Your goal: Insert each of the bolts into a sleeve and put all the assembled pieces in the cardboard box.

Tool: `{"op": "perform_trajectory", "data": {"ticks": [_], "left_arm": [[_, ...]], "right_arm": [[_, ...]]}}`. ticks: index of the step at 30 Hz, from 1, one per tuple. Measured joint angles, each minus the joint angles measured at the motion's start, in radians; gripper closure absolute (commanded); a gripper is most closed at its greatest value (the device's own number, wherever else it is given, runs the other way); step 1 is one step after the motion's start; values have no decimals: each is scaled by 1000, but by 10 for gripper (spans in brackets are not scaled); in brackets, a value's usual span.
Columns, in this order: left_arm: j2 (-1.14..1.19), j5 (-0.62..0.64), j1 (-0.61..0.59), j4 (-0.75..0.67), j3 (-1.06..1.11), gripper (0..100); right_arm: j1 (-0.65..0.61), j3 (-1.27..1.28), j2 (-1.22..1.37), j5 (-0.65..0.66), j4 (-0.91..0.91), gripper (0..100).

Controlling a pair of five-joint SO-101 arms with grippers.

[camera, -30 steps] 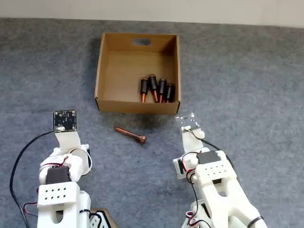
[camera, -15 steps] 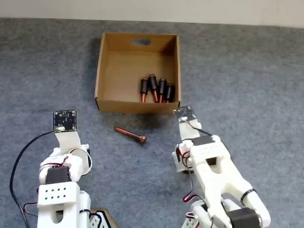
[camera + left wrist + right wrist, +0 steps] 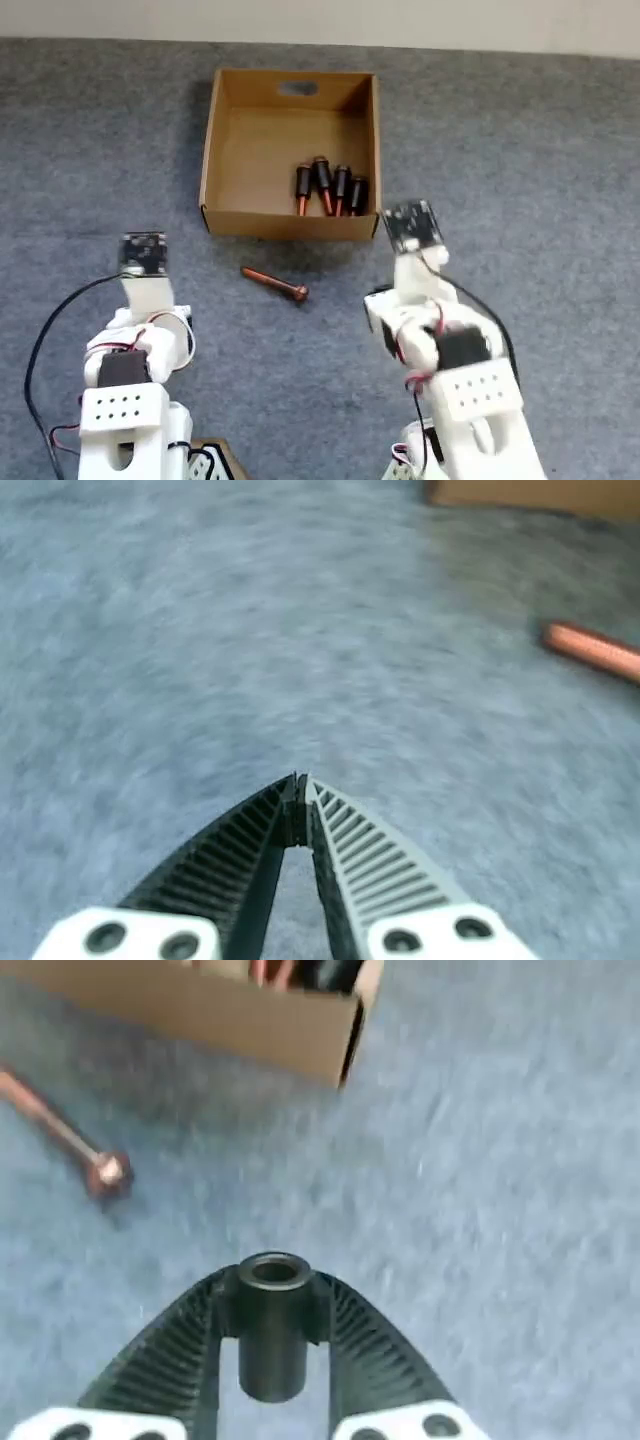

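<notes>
1. The left arm's jaws are closed, tips meeting, above the grey surface [image 3: 180, 620]
2. A copper bolt [image 3: 596, 651] lies ahead, off to one side
3. A cardboard box [image 3: 530, 492] edge sits beyond it

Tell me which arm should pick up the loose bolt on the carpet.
Left, probably. The left gripper is shut and empty, with the bolt on the carpet in its wrist view. The right gripper is shut on a black sleeve, so it cannot take the bolt too.
</notes>
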Motion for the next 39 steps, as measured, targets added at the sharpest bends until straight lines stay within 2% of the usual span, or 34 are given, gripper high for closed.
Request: {"op": "perform_trajectory", "data": {"ticks": [5,9,12,18,21,26,29,33,35,39], "left_arm": [[0,-161,137,61,-20,941],[6,-368,164,175,-103,821],[72,-503,169,292,-216,819],[376,-542,195,425,-580,818],[595,-542,235,483,-770,818],[967,-542,279,474,-1022,819],[1120,-571,327,465,-1100,876],[1211,-767,430,463,-1125,995],[1229,-875,483,459,-1125,973],[1261,-931,512,443,-1135,875]], "right_arm": [[0,219,-181,-103,-146,993],[0,276,-272,-121,-157,993],[3,296,-295,-121,-155,993],[5,301,-302,-123,-155,993],[54,301,-304,-127,-155,993],[186,301,-305,-130,-155,993],[233,301,-305,-163,-155,993],[256,301,-305,-184,-155,993],[253,301,-305,-184,-155,993],[253,301,-305,-184,-155,993]]}}
